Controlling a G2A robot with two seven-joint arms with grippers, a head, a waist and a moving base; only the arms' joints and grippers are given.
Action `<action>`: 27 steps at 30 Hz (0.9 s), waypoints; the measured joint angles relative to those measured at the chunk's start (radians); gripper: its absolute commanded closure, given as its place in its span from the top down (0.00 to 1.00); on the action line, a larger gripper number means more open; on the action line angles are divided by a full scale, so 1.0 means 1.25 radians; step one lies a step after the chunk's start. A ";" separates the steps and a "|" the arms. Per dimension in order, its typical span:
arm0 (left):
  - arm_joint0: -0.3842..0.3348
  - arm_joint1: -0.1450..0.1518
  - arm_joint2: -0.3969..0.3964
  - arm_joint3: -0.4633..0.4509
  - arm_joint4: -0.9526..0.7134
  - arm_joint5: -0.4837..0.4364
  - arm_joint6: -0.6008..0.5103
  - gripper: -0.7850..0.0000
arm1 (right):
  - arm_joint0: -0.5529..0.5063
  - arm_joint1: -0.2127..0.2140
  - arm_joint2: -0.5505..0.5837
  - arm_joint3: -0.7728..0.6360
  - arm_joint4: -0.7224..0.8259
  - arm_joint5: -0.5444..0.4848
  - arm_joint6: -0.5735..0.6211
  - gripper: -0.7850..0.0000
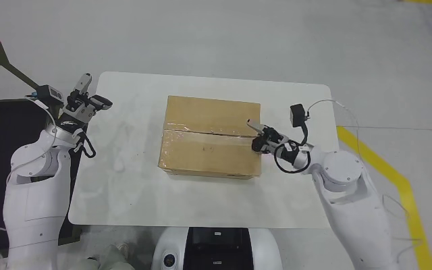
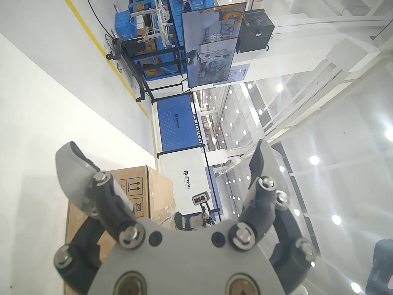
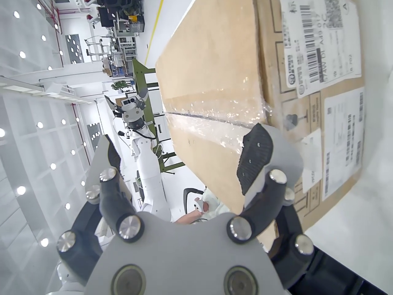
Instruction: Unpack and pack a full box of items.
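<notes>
A closed cardboard box [image 1: 210,135] lies in the middle of the white table [image 1: 121,182], with clear tape along its top seam [image 3: 212,115]. My right gripper [image 1: 260,135] stands open at the box's right end, level with the seam. In the right wrist view this gripper [image 3: 181,151] has one fingertip [image 3: 256,148] close to the box's [image 3: 215,62] upper end edge; I cannot tell if it touches. My left gripper [image 1: 88,94] is open and holds nothing, tilted upward over the table's far left corner. In its own view this gripper [image 2: 167,161] looks past the box [image 2: 153,185].
Printed shipping labels [image 3: 322,32] cover the box's right end face. Bare tabletop runs left of the box and along the front edge. A yellow floor line [image 1: 378,162] passes to the right of the table, and a dark area [image 1: 20,115] borders its left side.
</notes>
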 measured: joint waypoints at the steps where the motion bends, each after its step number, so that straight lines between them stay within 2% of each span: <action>1: 0.000 0.000 0.000 0.000 0.000 0.000 0.000 1.00 | -0.004 0.001 0.004 0.000 0.005 0.000 -0.002 1.00; 16: 0.000 0.000 0.000 0.000 0.000 0.000 0.000 1.00 | -0.032 0.009 0.051 0.014 0.063 -0.005 -0.029 1.00; 27: 0.000 0.000 0.000 0.000 0.000 0.000 0.000 1.00 | -0.011 0.011 0.039 0.056 0.087 -0.029 -0.027 1.00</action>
